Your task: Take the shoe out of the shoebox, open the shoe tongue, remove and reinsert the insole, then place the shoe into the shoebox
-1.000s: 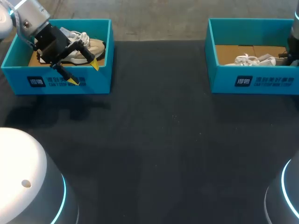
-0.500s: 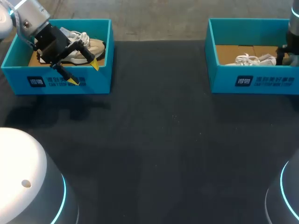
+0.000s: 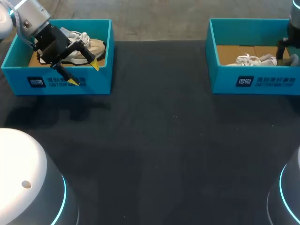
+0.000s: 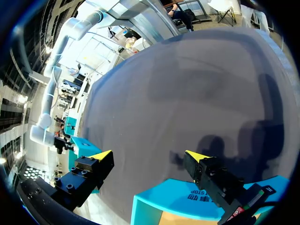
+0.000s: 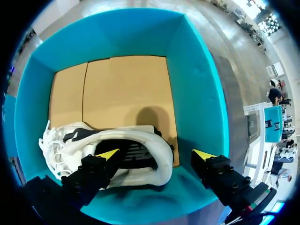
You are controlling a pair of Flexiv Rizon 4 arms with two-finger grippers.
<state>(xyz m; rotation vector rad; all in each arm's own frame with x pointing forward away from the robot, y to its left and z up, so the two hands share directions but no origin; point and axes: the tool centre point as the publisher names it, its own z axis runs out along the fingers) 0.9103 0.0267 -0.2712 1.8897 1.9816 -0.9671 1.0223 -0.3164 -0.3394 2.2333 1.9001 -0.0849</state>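
A white shoe (image 5: 122, 145) with a dark insole showing stands upright on the cardboard floor of the right teal shoebox (image 5: 197, 84). My right gripper (image 5: 156, 154) hangs open just above it, one finger over the shoe's heel and the other over the box wall, touching nothing. In the head view that shoe (image 3: 248, 59) sits in the right shoebox (image 3: 225, 82), with my right arm (image 3: 294, 33) at the edge. A beige and white shoe (image 3: 91, 46) rests in the left shoebox (image 3: 98, 79). My left gripper (image 3: 85, 73) is open over that box's front wall.
Dark table cloth (image 3: 159, 150) spreads between and in front of the two boxes. In the left wrist view, my left gripper (image 4: 149, 155) looks out over the cloth (image 4: 197, 84), with the left shoebox rim (image 4: 159, 199) under its fingers.
My right gripper has opened, let go of the white shoe and risen a little; the shoe stays in the right box. The left arm has not moved.
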